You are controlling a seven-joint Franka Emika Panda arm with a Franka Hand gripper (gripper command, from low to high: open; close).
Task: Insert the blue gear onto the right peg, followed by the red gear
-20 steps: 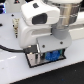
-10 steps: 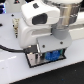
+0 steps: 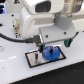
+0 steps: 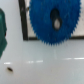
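Blue gear lies flat on the grey plate, centre of the exterior view, beneath my claw; its grip is open.

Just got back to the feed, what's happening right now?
The Panda arm's gripper is low over the grey plate, right at the blue gear. The gear sits toward the exterior view's right end of the plate. The fingers are open, not clamping it. No red gear is visible.
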